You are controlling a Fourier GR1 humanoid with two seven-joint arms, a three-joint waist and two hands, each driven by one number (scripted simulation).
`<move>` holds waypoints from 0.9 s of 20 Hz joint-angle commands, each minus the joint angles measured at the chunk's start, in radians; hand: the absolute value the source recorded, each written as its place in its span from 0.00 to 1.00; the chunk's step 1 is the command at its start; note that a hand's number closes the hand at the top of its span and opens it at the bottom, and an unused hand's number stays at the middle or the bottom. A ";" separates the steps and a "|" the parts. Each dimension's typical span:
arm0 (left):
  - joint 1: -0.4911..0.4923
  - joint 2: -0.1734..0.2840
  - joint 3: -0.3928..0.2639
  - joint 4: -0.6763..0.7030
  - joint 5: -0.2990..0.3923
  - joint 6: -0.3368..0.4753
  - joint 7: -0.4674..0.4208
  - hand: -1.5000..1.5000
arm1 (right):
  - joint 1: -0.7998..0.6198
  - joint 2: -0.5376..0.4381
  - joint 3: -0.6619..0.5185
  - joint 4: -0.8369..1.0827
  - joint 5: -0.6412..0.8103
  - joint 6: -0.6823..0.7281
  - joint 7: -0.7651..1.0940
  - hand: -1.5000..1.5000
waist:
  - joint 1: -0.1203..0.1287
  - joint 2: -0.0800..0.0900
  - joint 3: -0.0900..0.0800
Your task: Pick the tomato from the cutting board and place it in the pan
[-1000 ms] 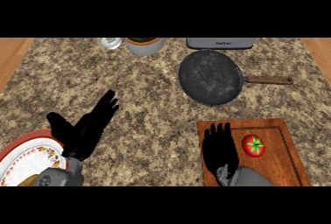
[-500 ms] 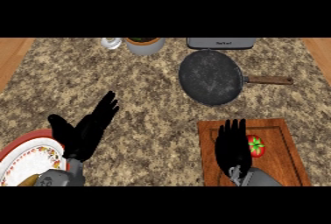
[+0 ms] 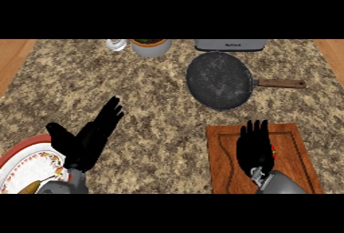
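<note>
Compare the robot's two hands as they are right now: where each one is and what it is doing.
The left hand lies over bare counter beside the plate, fingers angled up to the right; the right hand is over the cutting board, fingers pointing straight up. The right hand covers most of the tomato; the left hand is near no task item. Both are open.

The pan (image 3: 220,80) lies behind the cutting board (image 3: 225,154).

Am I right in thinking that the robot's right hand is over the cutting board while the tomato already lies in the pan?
Not quite. In the head view the pan holds nothing; the tomato is on the cutting board, mostly hidden by the right robot hand, which is indeed over the board.
</note>
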State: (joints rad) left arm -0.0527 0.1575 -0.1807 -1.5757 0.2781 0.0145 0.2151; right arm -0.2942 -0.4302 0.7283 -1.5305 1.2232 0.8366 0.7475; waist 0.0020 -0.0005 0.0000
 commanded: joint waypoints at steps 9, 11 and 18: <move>0.001 -0.009 0.042 0.010 -0.009 -0.035 0.017 0.50 | -0.049 -0.093 0.057 0.083 0.157 -0.196 -0.261 1.00 | 0.002 0.000 0.000; 0.056 -0.020 0.021 -0.006 -0.030 -0.042 -0.019 0.50 | -0.046 -0.066 0.060 0.161 0.201 -0.263 -0.271 1.00 | 0.004 0.001 0.000; -0.015 -0.027 0.032 0.007 -0.022 -0.021 0.023 0.50 | 0.113 0.200 0.156 -0.087 -0.024 -0.439 -0.438 1.00 | -0.012 0.004 0.005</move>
State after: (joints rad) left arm -0.0431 0.1429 -0.1481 -1.5755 0.2599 -0.0221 0.2249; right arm -0.2660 -0.3710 0.8174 -1.5342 1.2903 0.5044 0.3901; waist -0.0008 -0.0034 -0.0040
